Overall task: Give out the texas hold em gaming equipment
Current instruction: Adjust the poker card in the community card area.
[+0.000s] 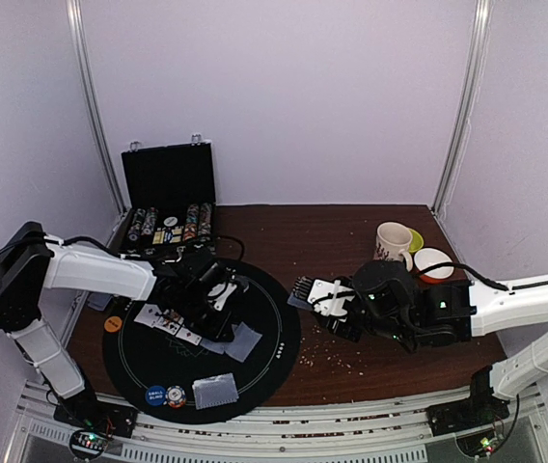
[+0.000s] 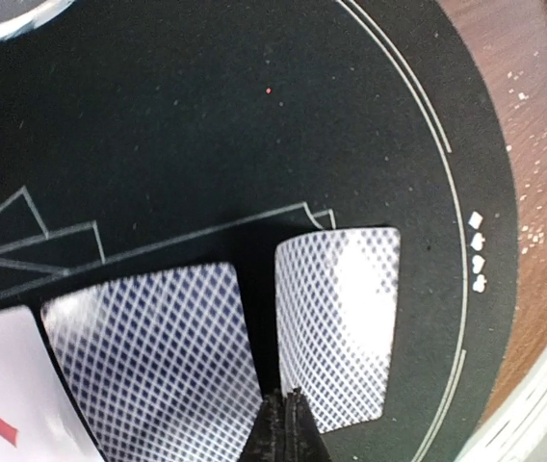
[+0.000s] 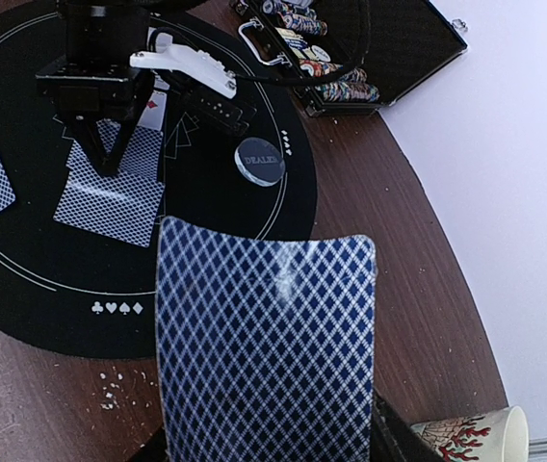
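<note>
Face-down cards [image 3: 110, 207]: three lying on the mat [image 1: 274, 357]
Deck [image 3: 264, 346]: one
Discs [image 1: 112, 324]: four, one each orange, blue, red-white, clear grey
Mug [image 1: 392, 241]: one
Case [image 1: 170, 178]: one
Arms [image 1: 100, 270]: two

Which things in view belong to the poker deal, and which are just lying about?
Job in hand:
card deck; face-down cards; dealer button; blue disc; red-white disc; orange disc.

Lying about:
patterned mug; black chip case; white bowl.
</note>
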Controlling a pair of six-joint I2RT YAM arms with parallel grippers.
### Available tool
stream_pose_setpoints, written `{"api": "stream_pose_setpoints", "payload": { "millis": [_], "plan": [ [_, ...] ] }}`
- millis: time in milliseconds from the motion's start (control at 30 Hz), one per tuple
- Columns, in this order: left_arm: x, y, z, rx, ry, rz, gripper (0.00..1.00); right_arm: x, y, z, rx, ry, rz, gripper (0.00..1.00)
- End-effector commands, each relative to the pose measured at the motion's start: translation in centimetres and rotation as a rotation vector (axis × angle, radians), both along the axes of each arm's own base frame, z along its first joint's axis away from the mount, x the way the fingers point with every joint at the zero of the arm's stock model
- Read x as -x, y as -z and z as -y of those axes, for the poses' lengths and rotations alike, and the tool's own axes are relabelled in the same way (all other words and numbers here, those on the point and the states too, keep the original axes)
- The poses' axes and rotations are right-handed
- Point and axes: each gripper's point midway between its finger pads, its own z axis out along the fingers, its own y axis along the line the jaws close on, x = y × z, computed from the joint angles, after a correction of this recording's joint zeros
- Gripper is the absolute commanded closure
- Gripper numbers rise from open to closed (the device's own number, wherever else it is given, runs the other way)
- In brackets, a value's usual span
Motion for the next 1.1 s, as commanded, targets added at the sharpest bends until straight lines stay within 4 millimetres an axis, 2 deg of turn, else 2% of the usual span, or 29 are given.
{"api": "stream_pose_setpoints", "payload": {
  "millis": [0, 200, 600, 867, 1067],
  "plan": [
    [-0.2, -1.9, 0.4, 0.126, -0.119, 0.003, 1.00, 0.3, -0.9, -0.2, -0.032, -0.012, 0.011, 0.52],
    [-0.4, -2.1, -0.1, 0.190, -0.235, 0.022, 1.00, 0.4, -0.8, -0.4, -0.033, -0.019, 0.005, 0.52],
    [-0.4, -1.2, 0.4, 0.202, -0.244, -0.006, 1.00, 0.4, -1.0, -0.3, -0.030, -0.021, 0.004, 0.52],
    [0.5, 0.0, -0.3, 0.165, -0.242, -0.037, 1.00, 0.4, -1.0, -0.3, -0.031, -0.022, 0.007, 0.52],
    [0.5, 0.0, -0.3, 0.160, -0.232, -0.033, 1.00, 0.4, -1.0, -0.4, -0.030, -0.026, 0.008, 0.52]
  ]
}}
